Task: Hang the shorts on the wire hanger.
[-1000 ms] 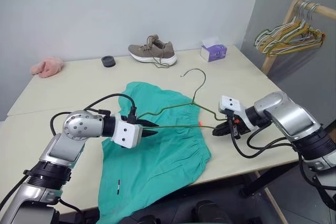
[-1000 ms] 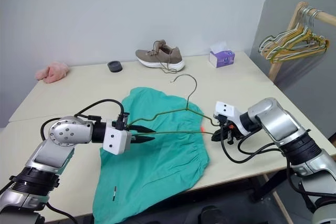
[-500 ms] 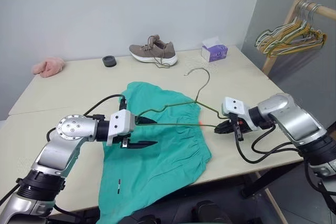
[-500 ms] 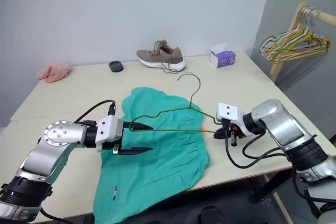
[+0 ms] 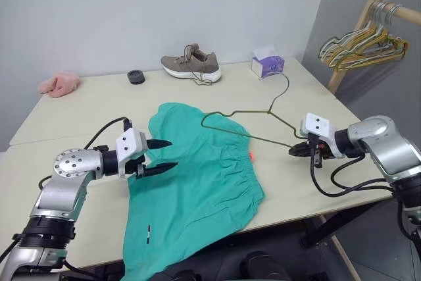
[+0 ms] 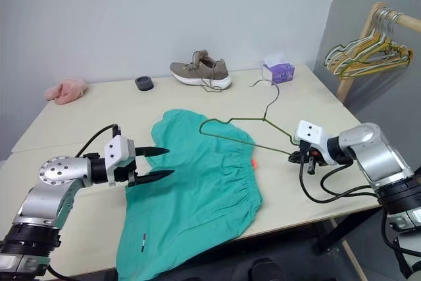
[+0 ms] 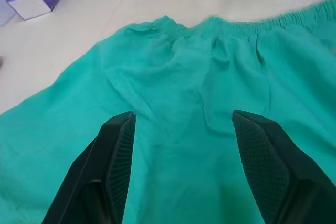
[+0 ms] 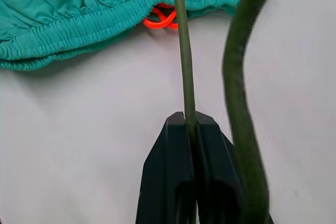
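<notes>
The teal shorts [image 5: 197,182] lie flat across the middle of the table, with the gathered waistband [image 8: 79,22] and orange drawstring [image 8: 163,17] on the right side. My right gripper [image 5: 297,151] is shut on one corner of the olive wire hanger [image 5: 250,137], just right of the waistband. The hanger's hook [image 5: 283,80] points away from me, and its other end reaches over the shorts' upper edge. My left gripper [image 5: 164,154] is open over the left part of the shorts, with its fingers [image 7: 118,156] apart and nothing between them.
Along the far side of the table are a pink fluffy cloth [image 5: 59,84], a black round thing [image 5: 136,76], a brown shoe [image 5: 192,65] and a purple tissue box [image 5: 267,65]. A wooden rack with a bunch of hangers [image 5: 362,43] stands to the right of the table.
My left gripper has let go of the hanger, opened, rolled and drawn back to the left. The right gripper has carried the hanger to the right, so that it hangs from that grip alone.
</notes>
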`<action>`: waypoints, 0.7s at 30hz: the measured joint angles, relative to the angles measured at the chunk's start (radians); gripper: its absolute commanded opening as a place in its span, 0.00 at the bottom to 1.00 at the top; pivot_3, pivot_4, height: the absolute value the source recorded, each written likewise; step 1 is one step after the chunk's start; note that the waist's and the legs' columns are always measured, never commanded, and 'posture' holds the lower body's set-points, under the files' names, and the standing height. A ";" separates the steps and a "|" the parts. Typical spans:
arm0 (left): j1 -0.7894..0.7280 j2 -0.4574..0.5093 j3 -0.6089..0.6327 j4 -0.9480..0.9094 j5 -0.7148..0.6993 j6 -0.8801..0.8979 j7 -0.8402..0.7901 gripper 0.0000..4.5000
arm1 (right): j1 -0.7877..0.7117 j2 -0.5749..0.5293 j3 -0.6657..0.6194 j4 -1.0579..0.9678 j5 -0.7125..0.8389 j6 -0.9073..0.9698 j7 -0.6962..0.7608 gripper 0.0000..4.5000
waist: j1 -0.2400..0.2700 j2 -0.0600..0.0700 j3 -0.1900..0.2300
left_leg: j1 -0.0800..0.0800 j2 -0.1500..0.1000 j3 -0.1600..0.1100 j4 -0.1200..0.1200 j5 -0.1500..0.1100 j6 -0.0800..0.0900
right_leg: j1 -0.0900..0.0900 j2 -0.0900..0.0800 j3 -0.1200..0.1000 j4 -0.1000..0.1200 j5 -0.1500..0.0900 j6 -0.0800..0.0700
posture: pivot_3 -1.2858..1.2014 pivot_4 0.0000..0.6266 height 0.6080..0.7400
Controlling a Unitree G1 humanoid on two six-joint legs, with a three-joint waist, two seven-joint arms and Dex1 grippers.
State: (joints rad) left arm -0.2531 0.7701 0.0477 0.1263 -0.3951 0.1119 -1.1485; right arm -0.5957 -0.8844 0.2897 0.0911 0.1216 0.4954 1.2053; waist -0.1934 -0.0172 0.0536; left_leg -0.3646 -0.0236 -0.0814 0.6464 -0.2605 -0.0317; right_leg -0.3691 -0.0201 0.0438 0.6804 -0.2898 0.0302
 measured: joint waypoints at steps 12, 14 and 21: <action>0.072 0.042 0.068 -0.095 -0.218 0.503 0.020 1.00 | 0.265 -0.118 -0.138 -0.117 0.085 0.279 -0.015 0.00 | 0.000 0.000 0.000 | 0.000 0.000 0.000 0.000 0.000 0.000 | 0.000 0.000 0.000 0.000 0.000 0.000 | 0.43 0.00 1.00; 0.072 0.043 0.069 -0.096 -0.224 0.527 0.019 1.00 | 0.298 -0.121 -0.151 -0.133 0.103 0.335 -0.027 0.00 | 0.000 0.000 0.000 | 0.000 0.000 0.001 0.000 0.000 0.000 | 0.000 0.000 0.000 0.000 0.000 0.000 | 0.43 0.00 1.00; 0.072 0.039 0.059 -0.142 -0.224 0.544 0.003 1.00 | 0.369 -0.141 -0.162 -0.136 0.102 0.435 -0.105 0.00 | -0.004 0.000 0.000 | 0.001 0.000 0.003 0.000 0.000 0.000 | 0.000 0.001 0.001 0.000 0.000 0.000 | 0.42 0.00 1.00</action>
State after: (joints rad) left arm -0.1808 0.8095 0.1068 -0.0154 -0.6189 0.6554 -1.1456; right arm -0.2264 -1.0250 0.1274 -0.0452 0.2236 0.9307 1.1002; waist -0.1975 -0.0168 0.0532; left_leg -0.3634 -0.0232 -0.0785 0.6464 -0.2604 -0.0318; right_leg -0.3687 -0.0190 0.0451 0.6803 -0.2902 0.0301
